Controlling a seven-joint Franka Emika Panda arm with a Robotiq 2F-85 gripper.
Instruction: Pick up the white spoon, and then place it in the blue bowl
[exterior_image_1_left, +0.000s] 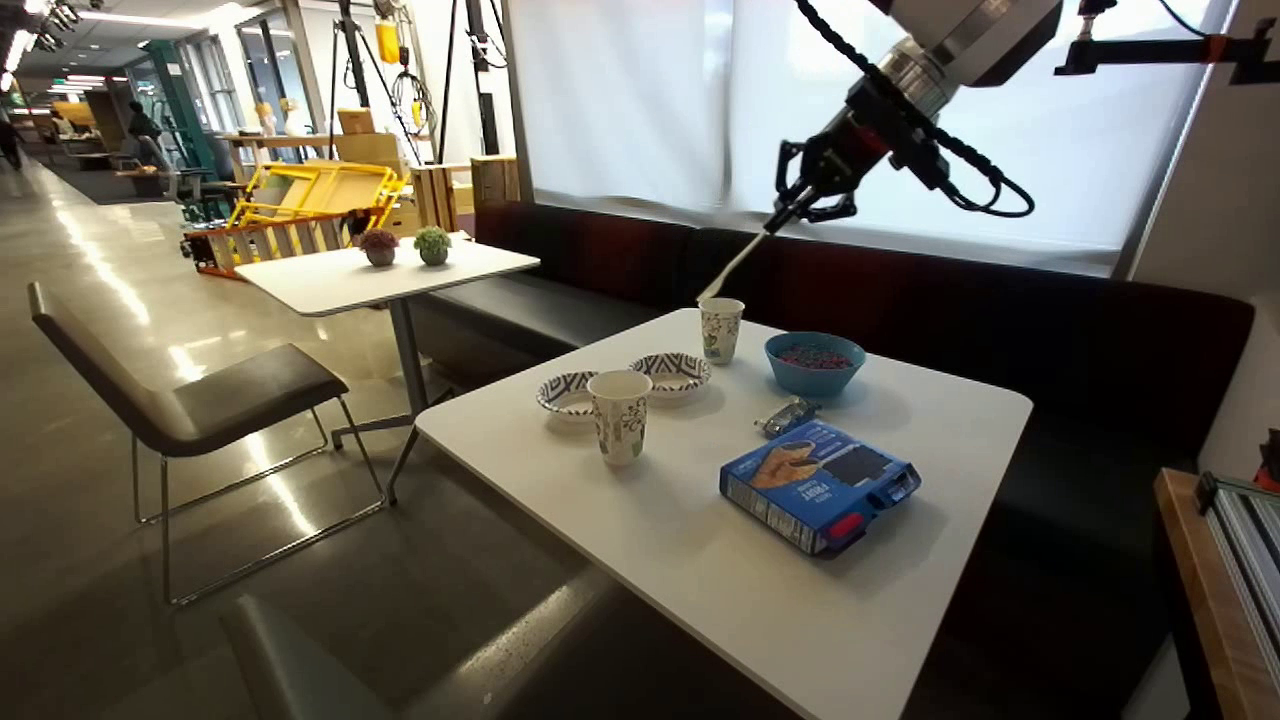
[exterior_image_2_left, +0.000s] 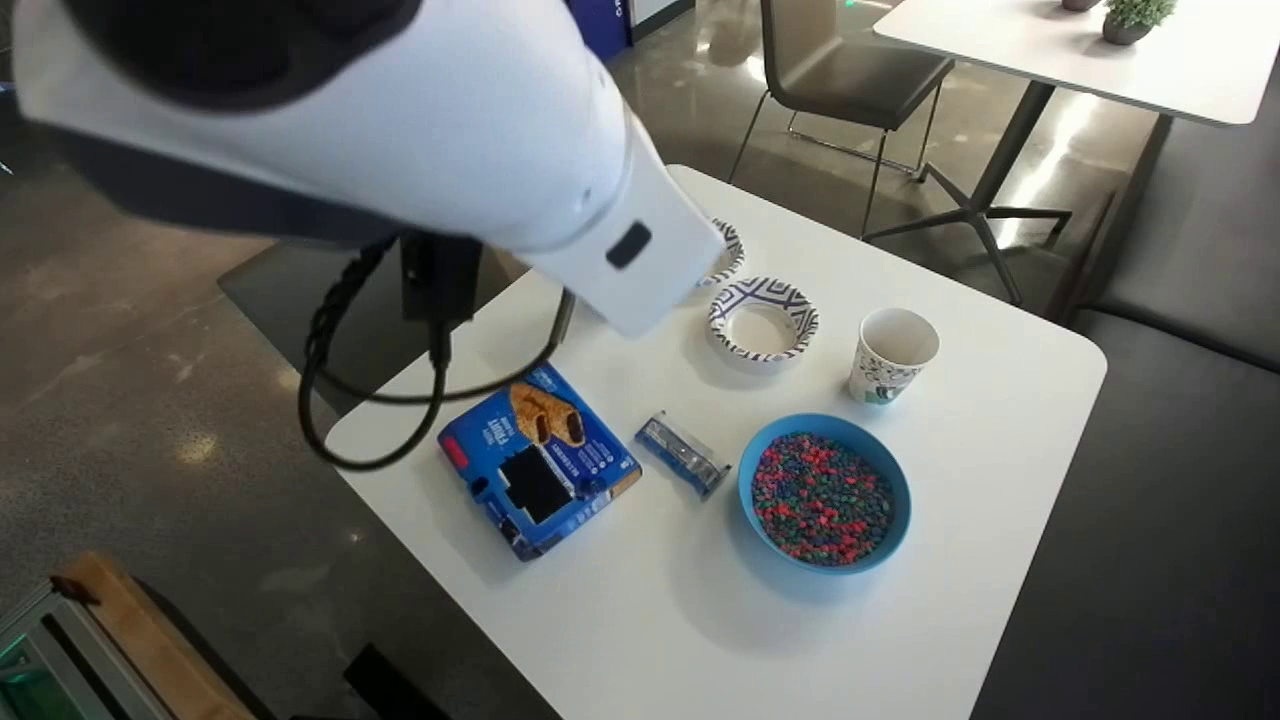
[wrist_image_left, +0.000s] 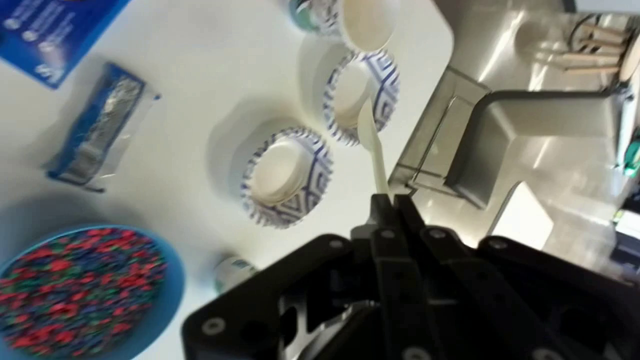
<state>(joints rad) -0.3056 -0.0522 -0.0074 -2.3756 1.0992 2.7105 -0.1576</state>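
My gripper (exterior_image_1_left: 778, 220) is shut on the handle of the white spoon (exterior_image_1_left: 733, 265) and holds it in the air, tilted, with its head end down, high over the far side of the table. In that exterior view the spoon's lower end appears just above a patterned paper cup. In the wrist view the spoon (wrist_image_left: 372, 142) sticks out from between the closed fingertips (wrist_image_left: 390, 201). The blue bowl (exterior_image_1_left: 815, 381), filled with small red, blue and green bits, stands on the table. It also shows in an exterior view (exterior_image_2_left: 902, 500) and lower left in the wrist view (wrist_image_left: 173, 280). The arm hides gripper and spoon in an exterior view.
Two patterned cups (exterior_image_1_left: 720, 335) (exterior_image_1_left: 620, 425) stand on the white table (exterior_image_1_left: 680, 520). Two patterned dishes (exterior_image_1_left: 697, 387) (exterior_image_1_left: 552, 405) lie between them. A blue box (exterior_image_1_left: 800, 480) and a wrapped bar (exterior_image_1_left: 787, 417) lie near the bowl. A dark bench (exterior_image_1_left: 900, 310) runs behind the table.
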